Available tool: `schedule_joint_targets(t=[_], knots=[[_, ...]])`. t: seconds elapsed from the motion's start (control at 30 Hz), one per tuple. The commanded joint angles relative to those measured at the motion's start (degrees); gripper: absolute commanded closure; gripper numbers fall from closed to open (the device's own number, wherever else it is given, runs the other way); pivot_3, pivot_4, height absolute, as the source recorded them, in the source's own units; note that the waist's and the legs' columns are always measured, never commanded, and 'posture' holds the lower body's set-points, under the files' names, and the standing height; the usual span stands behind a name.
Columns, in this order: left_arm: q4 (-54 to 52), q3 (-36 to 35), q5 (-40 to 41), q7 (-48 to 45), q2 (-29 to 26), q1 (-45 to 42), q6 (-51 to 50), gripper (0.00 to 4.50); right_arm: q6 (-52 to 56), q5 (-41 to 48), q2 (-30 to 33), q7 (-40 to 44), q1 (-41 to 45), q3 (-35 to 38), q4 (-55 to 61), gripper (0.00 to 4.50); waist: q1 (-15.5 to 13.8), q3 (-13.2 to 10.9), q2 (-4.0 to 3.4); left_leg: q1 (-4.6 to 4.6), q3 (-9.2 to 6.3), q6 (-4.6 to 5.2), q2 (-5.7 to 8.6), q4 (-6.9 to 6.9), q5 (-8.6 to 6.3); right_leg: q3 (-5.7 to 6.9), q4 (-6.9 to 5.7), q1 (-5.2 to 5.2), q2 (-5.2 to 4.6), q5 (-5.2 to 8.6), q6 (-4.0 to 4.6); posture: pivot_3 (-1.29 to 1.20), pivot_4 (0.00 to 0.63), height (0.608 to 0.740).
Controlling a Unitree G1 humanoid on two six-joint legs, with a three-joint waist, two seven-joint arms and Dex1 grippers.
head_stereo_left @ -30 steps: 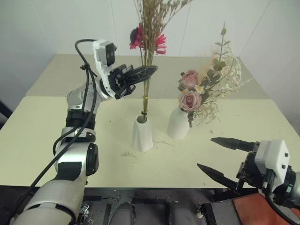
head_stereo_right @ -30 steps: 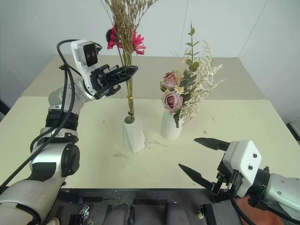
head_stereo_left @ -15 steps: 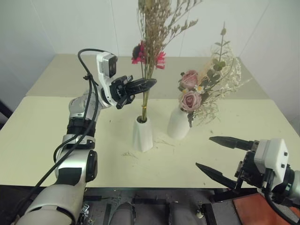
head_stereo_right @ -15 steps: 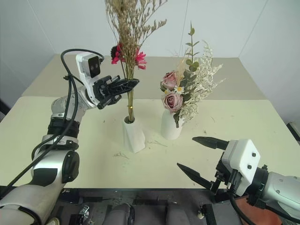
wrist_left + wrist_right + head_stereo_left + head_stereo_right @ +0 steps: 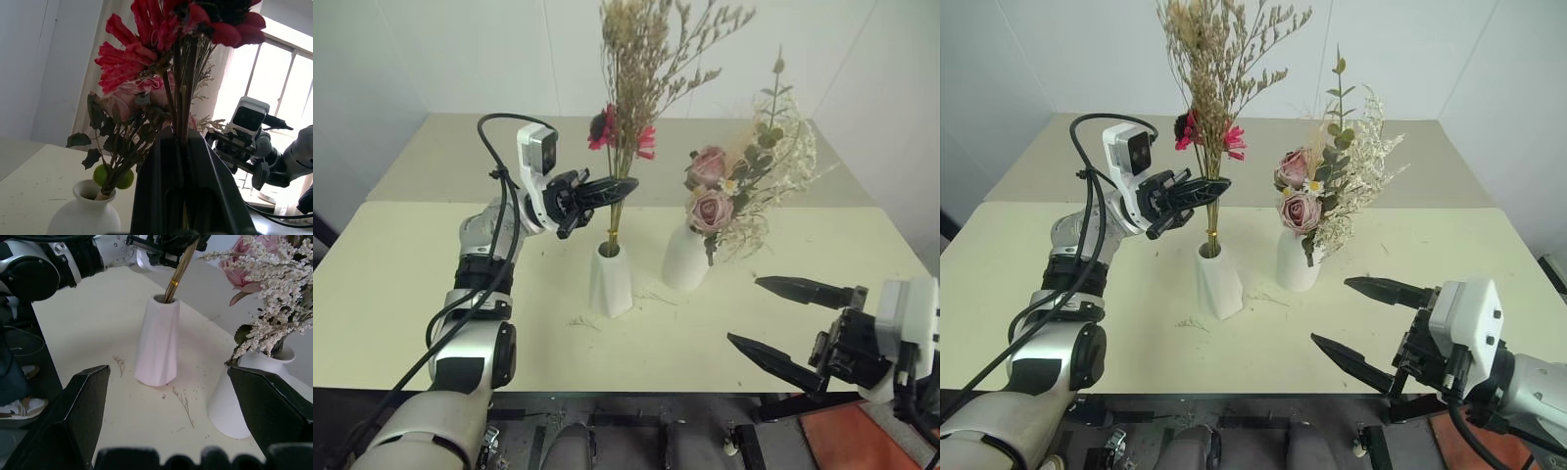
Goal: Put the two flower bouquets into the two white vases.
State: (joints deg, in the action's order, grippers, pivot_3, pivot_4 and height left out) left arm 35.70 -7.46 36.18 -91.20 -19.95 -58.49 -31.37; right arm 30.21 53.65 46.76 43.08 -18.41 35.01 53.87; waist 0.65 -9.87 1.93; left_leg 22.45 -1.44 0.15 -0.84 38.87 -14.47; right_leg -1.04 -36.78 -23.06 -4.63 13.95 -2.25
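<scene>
Your left claw [image 5: 625, 184] is clenched on the stems of the slim bunch [image 5: 628, 93], the one with the magenta-red flower and tall beige sprigs, gripping it partway up with the fingers pointing toward your right. Directly below that claw stands the narrow faceted vase [image 5: 610, 280] on the table [image 5: 401, 284], and the bottom ends of the stems are already inside its mouth; the right wrist view shows the stems, wrapped with a yellowish band, slanting down into the opening. The flower head sits just above the claw and the dried sprigs rise well above it. Just beyond the claw's fingertips, on your right side, you have the rounder vase [image 5: 686, 258], standing near the narrow one but not touching it, and the fuller bunch [image 5: 744, 186] with pink roses, pale filler and green leaves is in it, leaning toward your right. Your right claw [image 5: 783, 323] is released, its two black fingers spread wide and holding nothing; it hovers well above the table near its front edge, well apart from both vases, with its fingers pointing toward them. Between that claw and the narrow vase you can see a few loose dried bits scattered on the table.
</scene>
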Motion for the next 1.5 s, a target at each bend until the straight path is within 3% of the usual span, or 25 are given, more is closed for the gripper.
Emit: schedule_joint_targets(t=[0.03, 0.1, 0.53, 0.67, 0.77, 0.97, 1.13, 1.37, 1.5], knots=[[-1.8, -0.2, 0.7, -0.4, -0.4, -0.3, -0.1, 4.08, -0.8, 0.8, 0.7, -0.4, 0.1, 1.6, 0.4, 0.00, 0.0, 0.0, 0.00, 0.00, 0.00, 0.00, 0.00, 0.00, 0.00, 0.00, 0.00, 0.00, 0.00, 0.00, 0.00, 0.00, 0.150, 0.740], [-1.5, 0.1, 0.7, -1.0, -0.6, -0.3, -0.5, 3.81, -0.9, 0.9, 0.8, -0.5, 0.1, 1.5, 0.3, 0.00, 0.0, 0.0, 0.00, 0.00, 0.00, 0.00, 0.00, 0.00, 0.00, 0.00, 0.00, 0.00, 0.00, 0.00, 0.00, 0.00, 0.150, 0.740], [-6.7, 5.7, 2.2, -1.3, -7.7, 4.1, 1.5, 0.02, -1.5, -0.9, 1.0, 0.1, 0.2, 0.3, -0.3, 0.00, 0.0, 0.0, 0.00, -0.02, 0.00, 0.00, -0.02, 0.00, 0.00, -0.02, -0.02, 0.00, 0.00, 0.00, 0.00, 0.00, 0.150, 0.740], [-10.1, 11.7, 2.1, -1.3, -13.9, 6.7, 4.9, 0.02, -1.7, -1.8, 0.9, 0.5, 0.8, -0.6, -1.0, 0.00, 0.1, 0.0, -0.01, -0.01, 0.00, 0.00, -0.03, -0.01, 0.00, -0.02, -0.01, -0.02, 0.01, 0.00, 0.00, 0.00, 0.150, 0.740], [-11.3, 13.6, 1.2, -1.3, -15.4, 6.8, 6.5, 0.02, -1.8, -2.8, 1.0, 0.7, 1.8, -1.7, -2.0, 0.00, 0.0, 0.0, -0.01, -0.03, 0.01, 0.00, -0.04, 0.00, 0.00, -0.05, -0.02, 0.00, 0.01, 0.00, 0.01, 0.00, 0.150, 0.740], [-12.4, 10.9, -0.9, -1.2, -18.5, 5.7, 3.9, 0.02, -1.9, -4.4, 0.9, 1.1, 2.7, -2.5, -2.9, 0.00, -0.5, 0.0, -0.01, 0.00, 0.01, 0.01, -0.03, 0.01, 0.00, -0.02, 0.00, -0.02, 0.02, 0.00, 0.01, 0.00, 0.150, 0.740], [-14.7, 10.6, 3.1, -1.3, -28.8, 10.3, 2.6, 0.02, -1.7, -4.8, 0.7, 1.9, 0.7, -0.8, -3.1, 0.00, 0.4, 0.0, -0.05, -0.02, 0.02, 0.03, -0.13, -0.03, -0.02, -0.14, -0.03, -0.13, 0.12, 0.02, 0.04, 0.00, 0.150, 0.740], [-21.3, 5.9, 7.9, -1.3, -42.6, 20.5, 2.4, 0.02, -1.4, -5.0, 1.4, 6.1, -2.9, 6.6, -7.0, 0.00, -0.1, 0.0, -0.05, -0.08, 0.05, 0.04, -0.17, -0.04, -0.03, -0.10, -0.06, -0.05, 0.10, 0.03, 0.05, 0.00, 0.150, 0.740], [-22.8, 0.9, 10.0, -1.3, -46.4, 25.9, 0.9, 0.02, -1.7, -5.6, 2.2, 11.9, -6.9, 13.8, -10.7, 0.00, -0.6, 0.0, -0.06, -0.04, 0.07, 0.05, -0.17, -0.05, -0.03, -0.06, -0.01, -0.07, 0.07, 0.04, 0.07, 0.00, 0.150, 0.740]])
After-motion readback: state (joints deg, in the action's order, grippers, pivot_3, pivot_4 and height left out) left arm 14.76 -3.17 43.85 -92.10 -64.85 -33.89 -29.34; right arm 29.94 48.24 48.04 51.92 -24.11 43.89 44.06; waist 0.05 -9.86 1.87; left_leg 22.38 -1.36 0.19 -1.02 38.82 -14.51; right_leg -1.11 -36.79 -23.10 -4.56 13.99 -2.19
